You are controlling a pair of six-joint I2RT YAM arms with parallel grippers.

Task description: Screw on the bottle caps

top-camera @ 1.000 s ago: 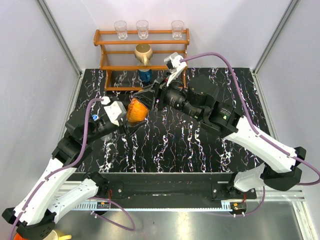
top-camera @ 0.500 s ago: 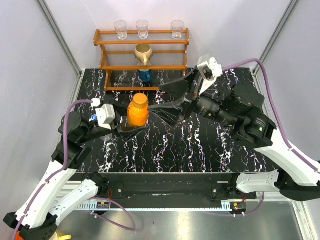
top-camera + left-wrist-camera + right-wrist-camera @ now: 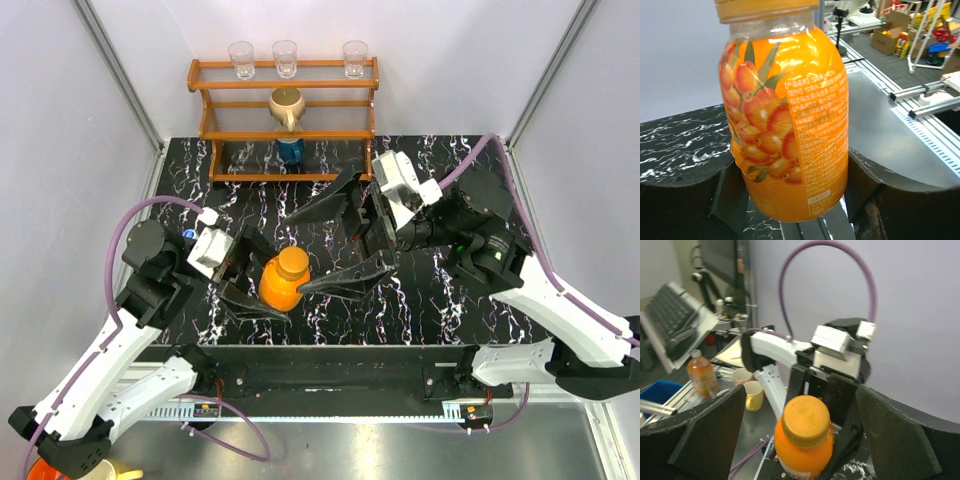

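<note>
The small orange bottle [image 3: 280, 290] is held in the air above the table with the orange cap [image 3: 292, 262] on its neck. My left gripper [image 3: 268, 286] is shut on the bottle's lower body. In the left wrist view the bottle [image 3: 790, 115] fills the frame between both fingers [image 3: 685, 200]. My right gripper [image 3: 300, 250] hangs wide open around the cap without touching it. Its wrist view shows the cap [image 3: 806, 421] between the spread fingers [image 3: 705, 430]. A small white cap with a blue rim [image 3: 189, 236] lies by the left arm. The clear bottle is out of view.
A wooden rack [image 3: 285, 120] stands at the back with three drinking glasses [image 3: 285, 57] on top, a beige jug [image 3: 287, 105] on its shelf and a dark blue container [image 3: 291, 150] below. White walls close in on both sides of the table.
My right gripper let go of the orange cap, opened wide and drew back. My left gripper carried the bottle from the table's middle left toward the front edge.
</note>
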